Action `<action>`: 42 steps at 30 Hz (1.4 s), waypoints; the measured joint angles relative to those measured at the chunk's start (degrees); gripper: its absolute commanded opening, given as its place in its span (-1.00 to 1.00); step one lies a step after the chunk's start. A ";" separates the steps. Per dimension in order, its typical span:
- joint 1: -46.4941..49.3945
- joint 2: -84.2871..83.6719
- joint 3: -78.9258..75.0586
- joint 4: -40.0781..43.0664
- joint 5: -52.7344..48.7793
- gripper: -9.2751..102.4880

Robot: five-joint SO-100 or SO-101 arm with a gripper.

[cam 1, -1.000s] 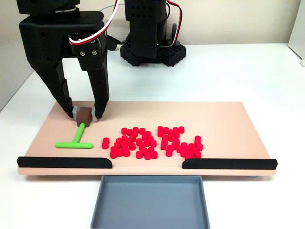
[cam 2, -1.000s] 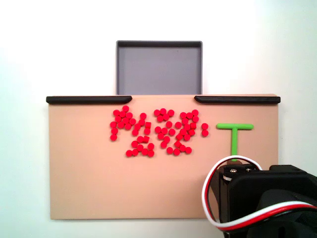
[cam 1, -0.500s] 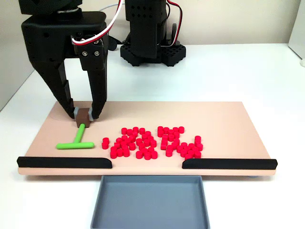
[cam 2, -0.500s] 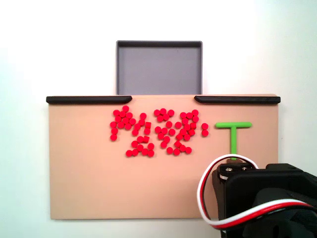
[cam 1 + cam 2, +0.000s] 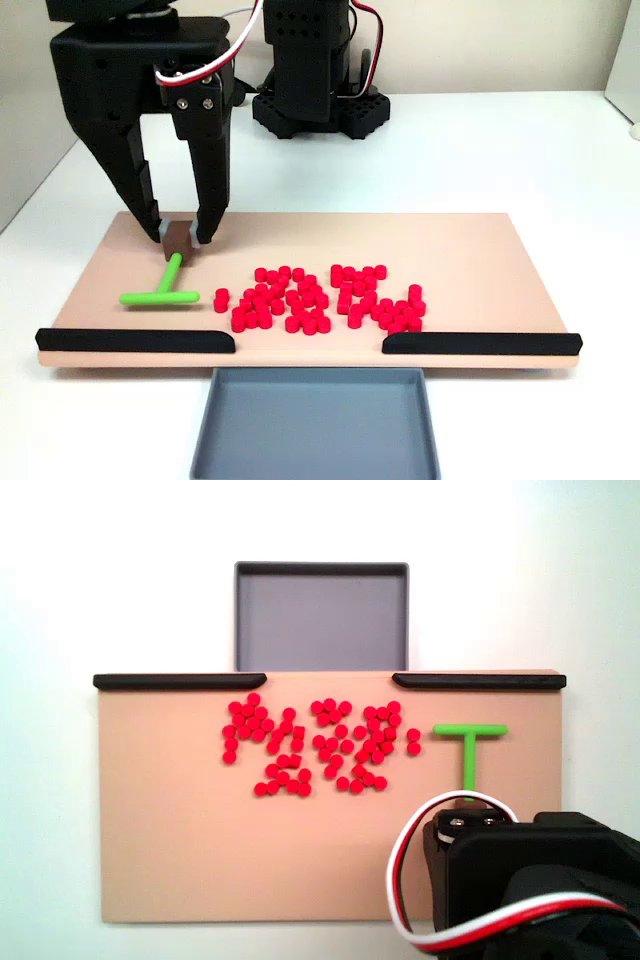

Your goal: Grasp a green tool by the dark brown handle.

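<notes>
Fingers [image 5: 208,205] are pressed in on both sides of the handle [image 5: 179,238], so the gripper [image 5: 180,236] looks clamped on that little dark brown block, one tip on its left face and one on its right in a fixed view from the front. Handle sits near the back left corner of the board [image 5: 470,250] there, just above the board's surface; it's lifted a hair.

Green tool [image 5: 163,289] runs from the handle toward the front, stem slightly slanted, with its crossbar held just off the board and nearly parallel to the front edge. Crossbar's right end is just beside the nearest of the red cylinders [image 5: 320,298], which are scattered in a loose pile across the middle of the board.

Two black strips [image 5: 135,340] line the front edge with a gap between them, and the grey tray [image 5: 315,425] sits on the table right below that gap.

From above in a fixed view, the tool [image 5: 467,752] shows as a T on the right side of the board [image 5: 170,850], crossbar toward the tray [image 5: 321,615], stem disappearing under the black arm [image 5: 530,880] with its red and white wires. Cylinders [image 5: 310,745] sit just left of the crossbar.
</notes>
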 measured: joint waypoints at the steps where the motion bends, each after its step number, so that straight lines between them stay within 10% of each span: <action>1: 0.00 0.70 0.00 0.53 0.09 -0.84; 42: -19.34 23.20 10.37 10.55 22.32 -0.84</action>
